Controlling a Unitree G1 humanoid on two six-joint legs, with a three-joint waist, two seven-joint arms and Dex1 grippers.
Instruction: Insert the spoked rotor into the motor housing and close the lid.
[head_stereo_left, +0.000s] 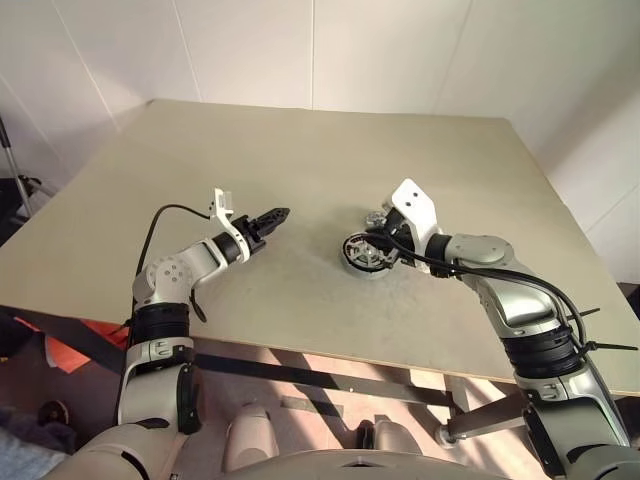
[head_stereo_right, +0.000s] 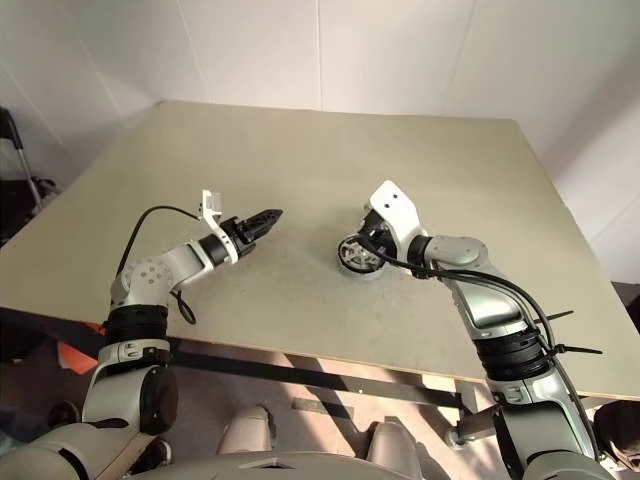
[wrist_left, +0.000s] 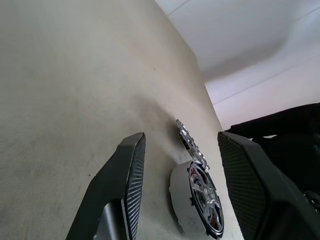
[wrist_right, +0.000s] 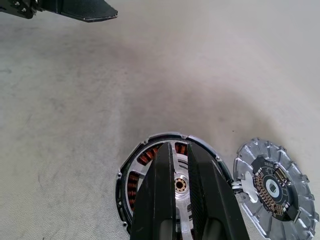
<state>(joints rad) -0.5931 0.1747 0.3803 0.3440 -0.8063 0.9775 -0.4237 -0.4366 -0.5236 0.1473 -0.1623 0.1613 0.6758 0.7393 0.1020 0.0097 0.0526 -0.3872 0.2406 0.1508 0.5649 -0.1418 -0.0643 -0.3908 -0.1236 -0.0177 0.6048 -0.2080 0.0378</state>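
The motor housing (wrist_right: 170, 192) is resting flat on the beige table (head_stereo_left: 330, 160), toward the robot's right of the table's middle, and serves here as the reference for every other position. The spoked rotor (wrist_right: 178, 186) is sitting inside the motor housing, its silvery spokes and centre hub facing upward and copper-red windings showing through the gaps between the spokes. The lid (wrist_right: 274, 189) is sitting at a slant on the table just beside the motor housing, on the side farther from the robot, with its dark circuit face turned upward and its bumpy edge close to, or perhaps touching, the housing rim; contact cannot be confirmed. The right gripper (wrist_right: 178, 172) is positioned directly over the motor housing, pointing down and to the left, with its two black fingers (wrist_right: 161, 190) drawn nearly together, leaving only a thin slit through which the hub is showing; whether the fingertips are touching the rotor cannot be told, and nothing is clamped between them. The left gripper (head_stereo_left: 270, 218) is hovering above the table well to the left of the motor housing, pointing toward it, with its jaws standing about halfway apart and holding nothing.
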